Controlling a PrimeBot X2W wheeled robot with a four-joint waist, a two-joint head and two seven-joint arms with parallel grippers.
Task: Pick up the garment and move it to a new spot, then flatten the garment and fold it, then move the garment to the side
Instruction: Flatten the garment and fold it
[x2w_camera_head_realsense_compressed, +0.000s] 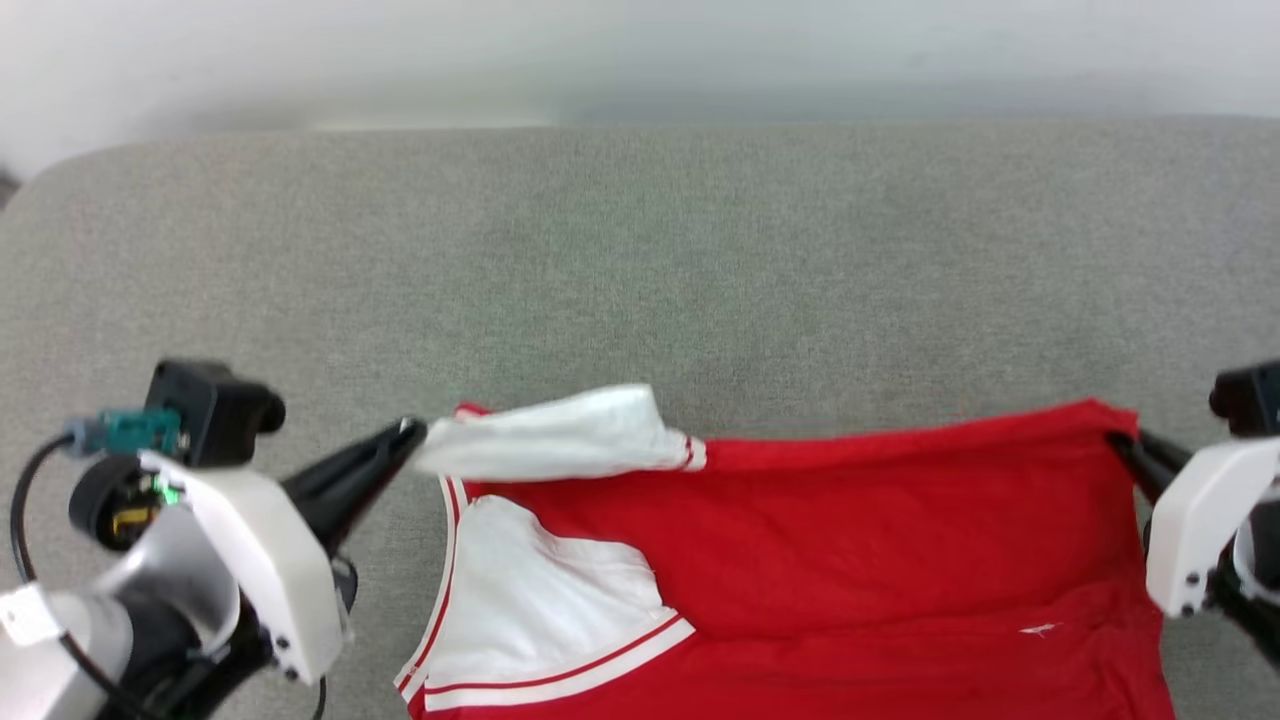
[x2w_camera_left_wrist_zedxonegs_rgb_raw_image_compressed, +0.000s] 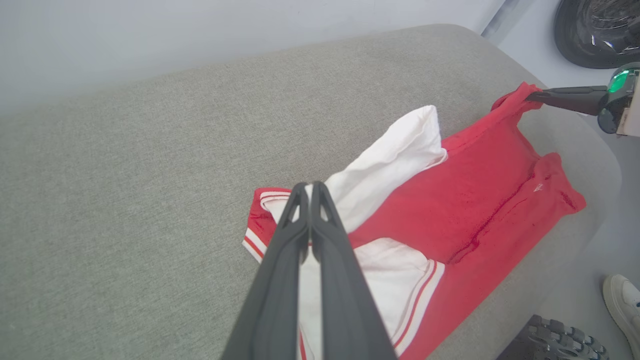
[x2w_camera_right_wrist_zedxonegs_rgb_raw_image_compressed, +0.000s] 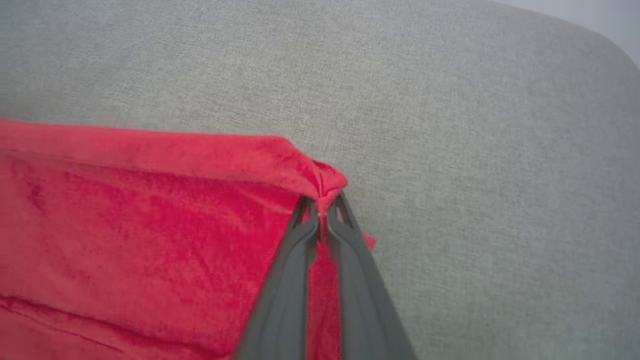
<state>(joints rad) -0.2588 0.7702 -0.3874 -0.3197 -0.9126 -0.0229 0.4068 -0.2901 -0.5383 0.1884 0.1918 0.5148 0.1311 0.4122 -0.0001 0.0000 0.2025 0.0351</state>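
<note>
Lying on the grey upholstered surface (x2w_camera_head_realsense_compressed: 640, 250), the garment (x2w_camera_head_realsense_compressed: 850, 540) is found in the near half and toward the right, with its long axis running left to right. The red body is at the right end. Two white sleeves with striped trim are at the left end. The near sleeve (x2w_camera_head_realsense_compressed: 530, 590) is seen flat; the far sleeve (x2w_camera_head_realsense_compressed: 560, 435) is raised and stretched leftward.

At the left end, the left gripper (x2w_camera_head_realsense_compressed: 412, 436) is closed narrow on the tip of the far sleeve, with white cloth pinched between its fingers. At the right end, the right gripper (x2w_camera_head_realsense_compressed: 1128, 447) is closed narrow on the far right corner of the red body. In the right wrist view a tuck of red cloth is bunched at its fingertips.

The far edge is thus held at both ends of the long axis, and the rest of the cloth lies to the near side of that line. Neither arm is nearer; both are in contact.

A flatten-or-fold step is judged to be in hand. The coming move is taken to depend on both ends being carried evenly across the long axis, as uneven travel would likely skew the cloth. The sleeve grip is judged the looser hold.

A person's pale shoe (x2w_camera_left_wrist_zedxonegs_rgb_raw_image_compressed: 622, 305) is noted off the surface, well apart.
</note>
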